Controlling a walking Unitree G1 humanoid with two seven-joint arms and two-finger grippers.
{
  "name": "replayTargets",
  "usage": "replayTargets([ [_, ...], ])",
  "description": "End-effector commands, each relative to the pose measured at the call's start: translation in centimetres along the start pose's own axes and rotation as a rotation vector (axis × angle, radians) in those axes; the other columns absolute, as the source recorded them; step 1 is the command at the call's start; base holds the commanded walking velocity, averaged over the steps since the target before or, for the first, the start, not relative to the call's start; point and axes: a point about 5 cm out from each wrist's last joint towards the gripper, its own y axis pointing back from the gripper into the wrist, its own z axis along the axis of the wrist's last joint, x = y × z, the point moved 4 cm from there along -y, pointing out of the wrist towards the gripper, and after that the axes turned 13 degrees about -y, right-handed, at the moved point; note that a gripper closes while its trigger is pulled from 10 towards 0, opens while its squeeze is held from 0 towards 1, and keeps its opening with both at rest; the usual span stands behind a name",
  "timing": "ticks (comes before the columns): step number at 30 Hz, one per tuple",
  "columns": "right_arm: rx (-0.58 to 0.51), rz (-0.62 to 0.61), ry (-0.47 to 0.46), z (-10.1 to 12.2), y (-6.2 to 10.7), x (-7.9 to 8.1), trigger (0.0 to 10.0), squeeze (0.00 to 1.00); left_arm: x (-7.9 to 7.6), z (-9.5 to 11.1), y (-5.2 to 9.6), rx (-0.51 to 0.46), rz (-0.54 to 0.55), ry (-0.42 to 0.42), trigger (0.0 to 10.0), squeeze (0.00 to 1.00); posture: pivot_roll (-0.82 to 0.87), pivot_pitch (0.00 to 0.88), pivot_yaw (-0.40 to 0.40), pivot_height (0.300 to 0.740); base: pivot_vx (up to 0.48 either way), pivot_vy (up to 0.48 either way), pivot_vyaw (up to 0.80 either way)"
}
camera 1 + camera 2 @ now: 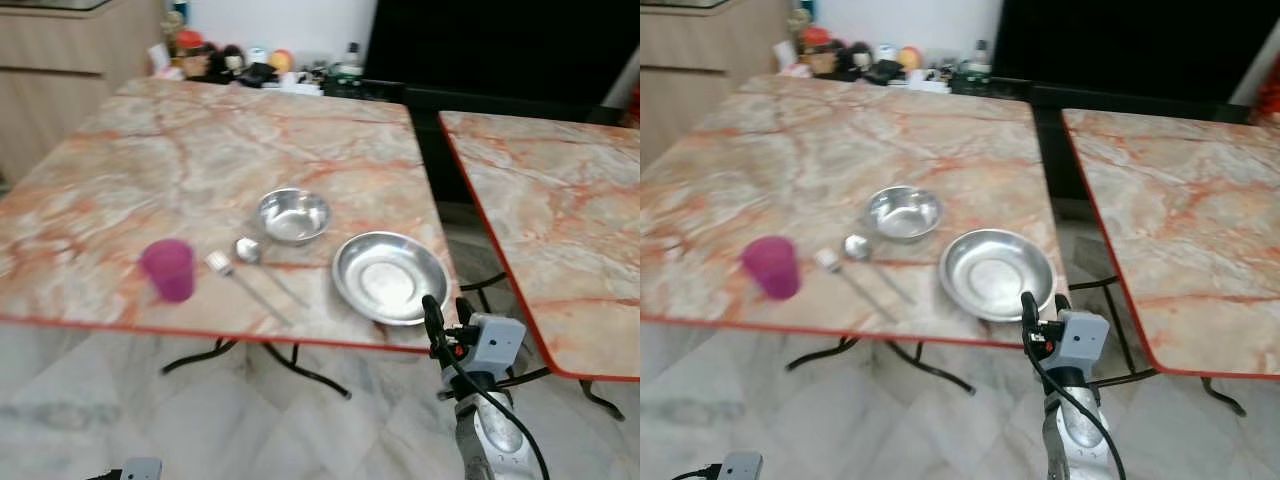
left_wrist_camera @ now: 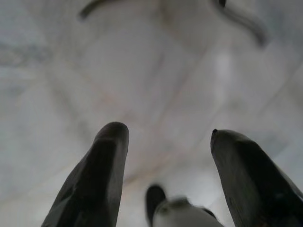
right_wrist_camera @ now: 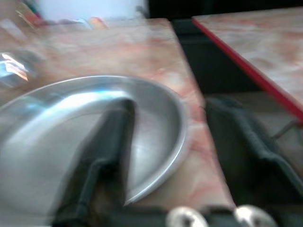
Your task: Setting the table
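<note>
Right claw [image 3: 165, 142] nearest: fingers spread apart, raised at the near edge of the desk [image 1: 150, 150], one finger in front of the steel plate [image 1: 390, 276]. Plate lies just beyond this claw. Spoon [image 1: 250, 252] and fork [image 1: 222, 266] lie further to its left; pink cup [image 1: 168, 269] past them, well left. Steel bowl [image 1: 293, 215] sits beyond the spoon. Left claw [image 2: 163, 175] hangs low over the floor [image 2: 142, 71], fingers apart, holding nothing.

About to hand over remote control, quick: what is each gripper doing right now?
Left gripper: jaws open, holding nothing, hanging low over the floor.
Right gripper: jaws open, holding nothing, at the near rim of the plate.
</note>
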Motion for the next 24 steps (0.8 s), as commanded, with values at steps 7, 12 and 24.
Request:
replayTargets([
  [7, -0.027, 0.063, -0.049, 0.5, -0.6, 2.6, 10.0, 0.0, 1.2, -2.8, 1.0, 0.073, 0.043, 0.002, 10.0, 0.0, 0.08, 0.115, -0.081, 0.74, 0.0, 0.0, 0.0],
  [12, -0.049, 0.031, -0.064, 1.0, 0.1, 2.1, 10.0, 0.0, 1.1, -3.0, 1.0, 0.077, 0.04, 0.001, 10.0, 0.0, 0.08, 0.119, -0.082, 0.74, 0.0, 0.0, 0.0],
  [24, -0.115, -0.082, -0.061, 3.6, 2.8, 0.7, 10.0, 0.0, 1.2, -3.2, 1.1, 0.081, 0.046, -0.006, 10.0, 0.0, 0.07, 0.122, -0.086, 0.74, 0.0, 0.0, 0.0],
])
